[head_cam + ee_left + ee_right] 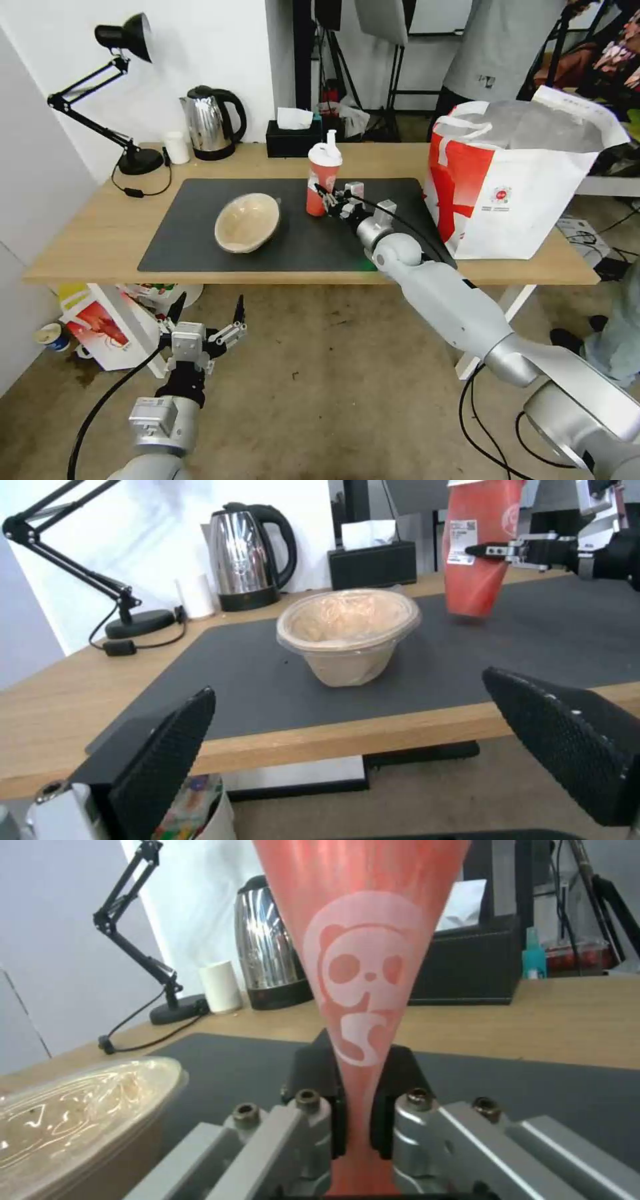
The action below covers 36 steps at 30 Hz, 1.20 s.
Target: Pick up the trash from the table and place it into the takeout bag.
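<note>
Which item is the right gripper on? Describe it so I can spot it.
On the dark grey mat, right of the tan paper bowl, stands a tall red cup. The right gripper is shut on its lower body. Its white lid and panda logo set it apart.

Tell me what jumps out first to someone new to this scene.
The right gripper pinches a tall red cup with a white lid at mid-mat on the long light-wood table. To the robot's right stands the big boxy white takeout bag with a red side panel; a tan paper bowl sits upright at the cup's left.
</note>
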Tool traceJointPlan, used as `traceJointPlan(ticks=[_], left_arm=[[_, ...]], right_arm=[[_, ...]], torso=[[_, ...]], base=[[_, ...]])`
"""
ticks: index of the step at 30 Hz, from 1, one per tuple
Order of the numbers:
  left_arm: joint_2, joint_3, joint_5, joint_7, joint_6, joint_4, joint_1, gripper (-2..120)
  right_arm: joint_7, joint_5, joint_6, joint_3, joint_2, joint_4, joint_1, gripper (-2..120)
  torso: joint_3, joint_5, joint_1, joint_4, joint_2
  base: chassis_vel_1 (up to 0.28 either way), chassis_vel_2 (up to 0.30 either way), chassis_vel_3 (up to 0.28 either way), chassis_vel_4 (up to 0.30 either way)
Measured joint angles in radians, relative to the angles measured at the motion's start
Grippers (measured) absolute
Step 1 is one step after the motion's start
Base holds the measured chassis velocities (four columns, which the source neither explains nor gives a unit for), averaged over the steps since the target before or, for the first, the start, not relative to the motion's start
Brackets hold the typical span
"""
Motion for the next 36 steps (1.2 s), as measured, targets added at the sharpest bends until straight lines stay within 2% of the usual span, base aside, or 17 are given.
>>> traceJointPlan(ticks=[21,32,36], left_arm=[[0.0,0.0,0.0,0.0,0.0,0.0,0.0,100],[0.0,0.0,0.0,0.0,0.0,0.0,0.0,100],[0.0,0.0,0.0,0.0,0.0,0.0,0.0,100]], right_arm=[[-0.045,0.016,0.012,0.025,-0.035,0.037,0.002,3],[-0.024,0.047,0.011,0.024,-0.091,0.15,0.009,3],[-0.033,0.083,0.005,0.025,-0.137,0.228,0.026,3]], torso=[[0.0,0.0,0.0,0.0,0.0],[0.0,0.0001,0.0,0.0,0.0],[0.0,0.0001,0.0,-0.0001,0.0]], base=[[0.0,0.0,0.0,0.0],[0.0,0.0,0.0,0.0],[0.0,0.0,0.0,0.0]])
